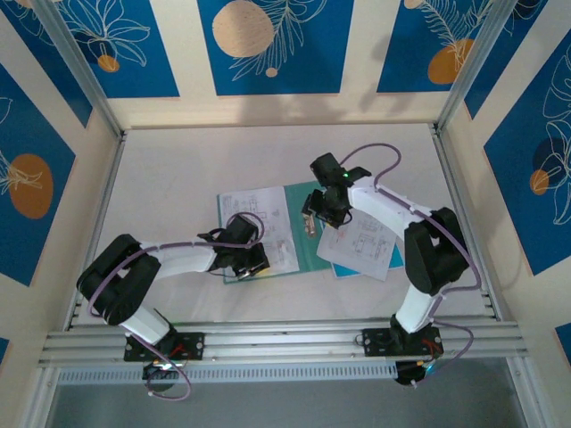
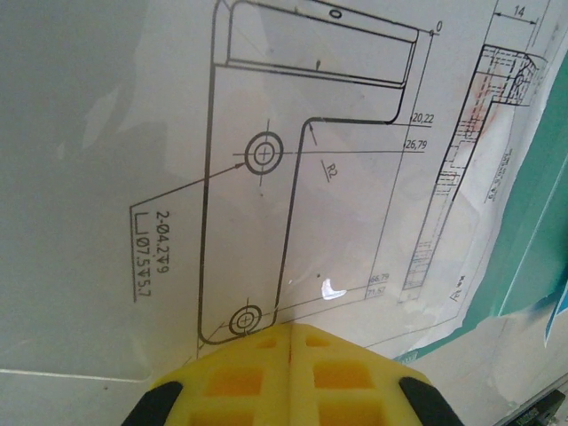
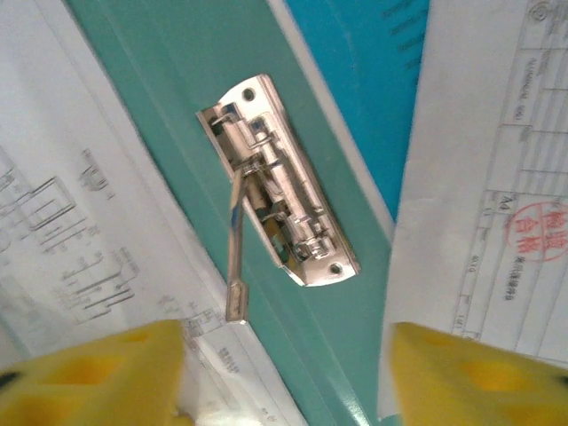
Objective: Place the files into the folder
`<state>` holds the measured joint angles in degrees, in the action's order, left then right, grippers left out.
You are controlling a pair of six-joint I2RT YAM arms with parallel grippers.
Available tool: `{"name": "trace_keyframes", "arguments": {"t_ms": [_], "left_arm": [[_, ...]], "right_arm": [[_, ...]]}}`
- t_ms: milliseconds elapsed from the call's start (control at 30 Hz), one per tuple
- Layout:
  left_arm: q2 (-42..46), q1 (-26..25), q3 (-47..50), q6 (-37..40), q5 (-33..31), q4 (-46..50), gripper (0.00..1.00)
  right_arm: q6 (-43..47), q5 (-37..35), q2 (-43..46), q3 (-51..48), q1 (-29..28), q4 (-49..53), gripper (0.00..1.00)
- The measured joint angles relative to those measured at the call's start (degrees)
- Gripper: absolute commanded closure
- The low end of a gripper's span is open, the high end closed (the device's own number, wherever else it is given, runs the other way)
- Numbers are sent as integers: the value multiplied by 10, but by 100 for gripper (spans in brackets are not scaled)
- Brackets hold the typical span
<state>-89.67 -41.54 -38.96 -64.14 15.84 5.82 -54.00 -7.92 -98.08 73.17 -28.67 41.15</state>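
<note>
Two files (image 1: 254,209) overlap folder (image 1: 308,254); one reads "26,79", "R2". Left fingers (image 2: 240,382) pressed together; right fingers (image 3: 106,373) spread above clip (image 3: 280,182).

My left arm (image 1: 183,260) bends out to the left at the elbow, and its forearm runs right toward the centre. My left gripper (image 1: 253,261) points down, and its yellow pads (image 2: 240,377) press flat together with no gap. My right arm (image 1: 388,207) rises from its base, folds at the elbow and reaches left. My right gripper (image 1: 314,217) also points down, its yellow fingers (image 3: 98,377) standing wide apart.
</note>
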Motion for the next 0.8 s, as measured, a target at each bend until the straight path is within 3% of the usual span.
{"name": "trace_keyframes", "arguments": {"t_ms": [367, 800], "left_arm": [[0, 0, -9, 5, 0, 21, 100], [-1, 0, -11, 17, 0, 26, 100]], "right_arm": [[-141, 127, 18, -85, 9, -136, 23], [-218, 164, -32, -81, -6, -184, 26]]}}
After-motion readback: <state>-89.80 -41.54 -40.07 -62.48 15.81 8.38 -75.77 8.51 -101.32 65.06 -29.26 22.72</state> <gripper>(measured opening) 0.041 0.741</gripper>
